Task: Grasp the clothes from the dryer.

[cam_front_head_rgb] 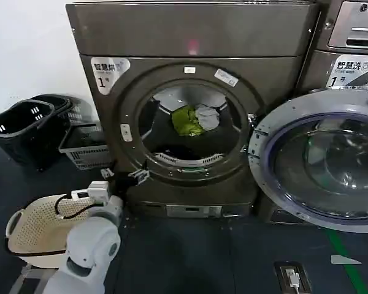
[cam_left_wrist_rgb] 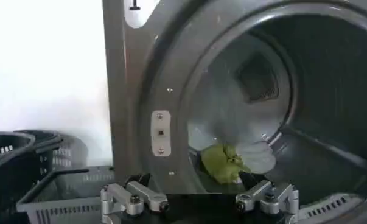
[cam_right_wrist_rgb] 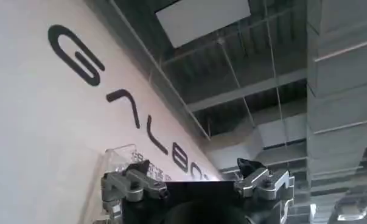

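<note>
Left gripper (cam_front_head_rgb: 124, 176) wide open, empty, at the dryer (cam_front_head_rgb: 190, 110) rim's 7 o'clock; clothes (cam_front_head_rgb: 195, 120) deep inside, so it risks clipping the rim. Right gripper (cam_right_wrist_rgb: 197, 182) parked, open, empty.

Black baskets (cam_front_head_rgb: 24, 125), grey crate (cam_front_head_rgb: 83, 146), cream basket (cam_front_head_rgb: 37, 226)

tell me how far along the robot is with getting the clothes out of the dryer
Done: the bronze-grey front-loading dryer has its round glass door swung open. In hand: the left gripper, open and empty, is held low at the drum opening. Left: the yellow-green and white-grey fabric bundle lies ungrasped deep in the drum. The right gripper points up at the ceiling.
</note>
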You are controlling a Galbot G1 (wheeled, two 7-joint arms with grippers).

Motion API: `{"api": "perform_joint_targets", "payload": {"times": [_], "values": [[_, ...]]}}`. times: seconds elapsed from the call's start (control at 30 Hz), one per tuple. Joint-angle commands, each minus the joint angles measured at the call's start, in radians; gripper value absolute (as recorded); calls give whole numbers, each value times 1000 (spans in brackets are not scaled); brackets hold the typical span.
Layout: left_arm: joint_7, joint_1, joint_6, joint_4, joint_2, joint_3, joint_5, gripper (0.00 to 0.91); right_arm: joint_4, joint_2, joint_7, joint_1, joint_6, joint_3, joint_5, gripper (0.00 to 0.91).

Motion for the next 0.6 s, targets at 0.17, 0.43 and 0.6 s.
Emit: {"api": "perform_joint_targets", "payload": {"times": [0.17,0.43,0.6], "values": [[0,3,1,0,1,1,1,907,1,-1,-3,1,1,-1,0,907],[0,3,2,0,1,3,1,907,3,-1,-6,1,5,-1,0,907],[0,4,2,0,1,4,1,907,6,-1,-8,1,6,-3,0,907]]}}
